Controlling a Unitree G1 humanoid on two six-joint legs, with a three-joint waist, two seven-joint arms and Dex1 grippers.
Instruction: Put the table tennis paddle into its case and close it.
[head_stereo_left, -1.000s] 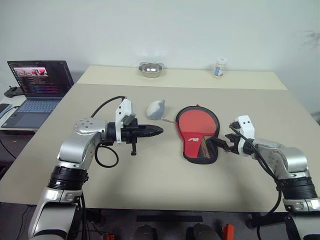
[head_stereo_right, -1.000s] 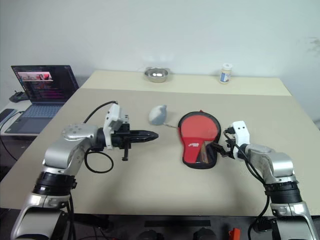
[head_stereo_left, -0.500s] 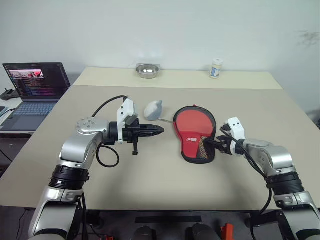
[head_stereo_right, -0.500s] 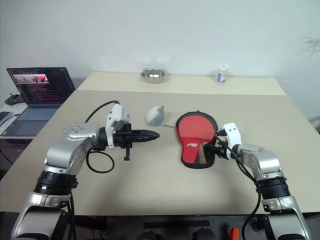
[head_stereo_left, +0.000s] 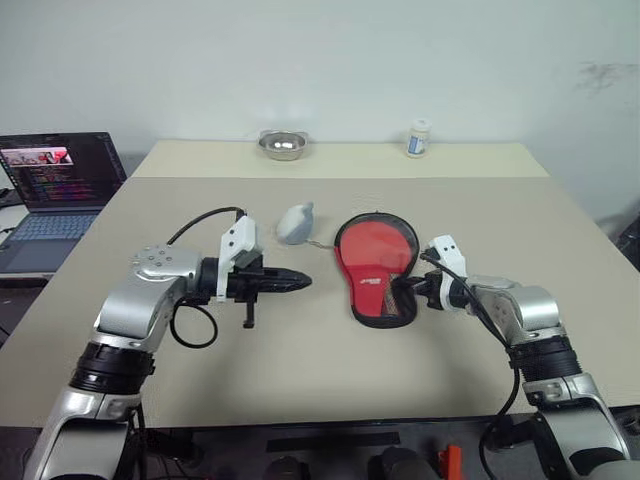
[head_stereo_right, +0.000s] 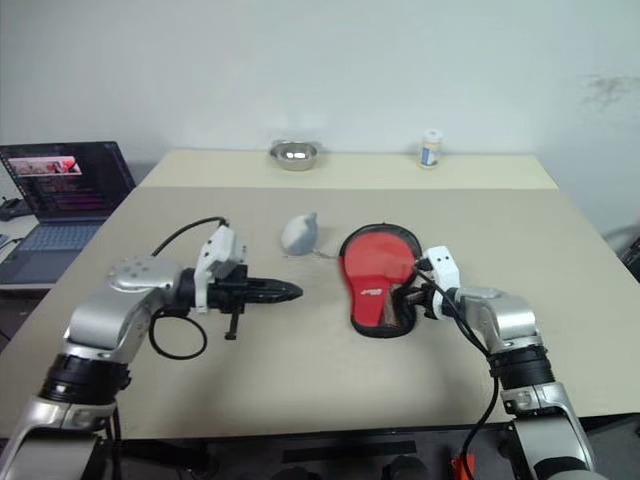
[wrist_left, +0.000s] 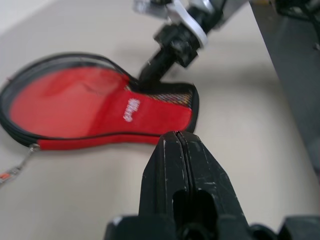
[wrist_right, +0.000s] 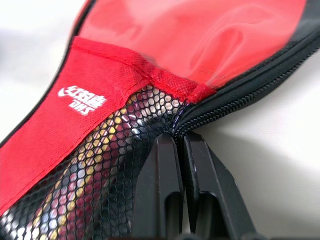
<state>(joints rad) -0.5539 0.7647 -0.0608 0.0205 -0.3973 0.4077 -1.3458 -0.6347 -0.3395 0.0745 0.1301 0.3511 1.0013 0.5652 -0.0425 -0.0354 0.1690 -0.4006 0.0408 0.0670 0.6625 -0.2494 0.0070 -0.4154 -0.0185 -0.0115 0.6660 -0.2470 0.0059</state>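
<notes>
The case (head_stereo_left: 375, 262) lies flat on the table, red face up with its white logo and black mesh (wrist_right: 100, 165). A light brown shape shows through the mesh; the rest of the paddle I cannot make out. My right gripper (wrist_right: 179, 137) is shut at the case's narrow end, with the black zip edge (wrist_right: 240, 95) running in between its tips. It also shows at the case's right side (head_stereo_left: 408, 295). My left gripper (head_stereo_left: 298, 283) is shut and empty, pointing at the case from its left, a hand's width away.
A grey-white lump (head_stereo_left: 294, 224) lies just left of the case's round end, with a thin cord towards the case. A metal bowl (head_stereo_left: 282, 144) and a small white bottle (head_stereo_left: 417, 138) stand at the far edge. An open laptop (head_stereo_left: 50, 185) sits to the left.
My right gripper moved left to the case's edge and went from open to shut there. My left hand drew back slightly to the left. The camera view shifted.
</notes>
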